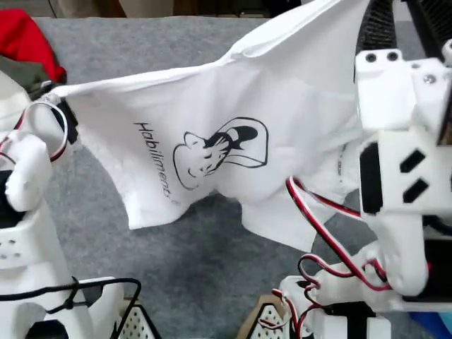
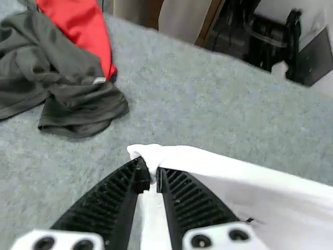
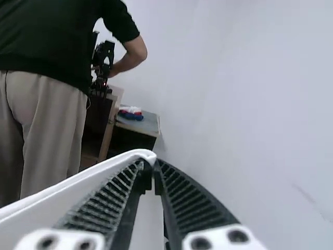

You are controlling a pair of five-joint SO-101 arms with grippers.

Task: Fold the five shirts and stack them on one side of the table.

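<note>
Grey felt-like tabletop (image 1: 205, 282), with a white wall (image 3: 250, 94) in the room beyond. White shirt (image 1: 212, 113) with a black printed figure, held up and stretched between the two arms, its lower part hanging loose; red shirt (image 2: 83, 26) and dark grey shirt (image 2: 62, 88) crumpled and touching at the far left corner of the tabletop. Left end effector (image 2: 148, 179) pressed together on one bunched corner of the white shirt, well above the table and near the heap; right end effector (image 3: 152, 177) pinching the shirt's opposite edge, its arm raised high.
</note>
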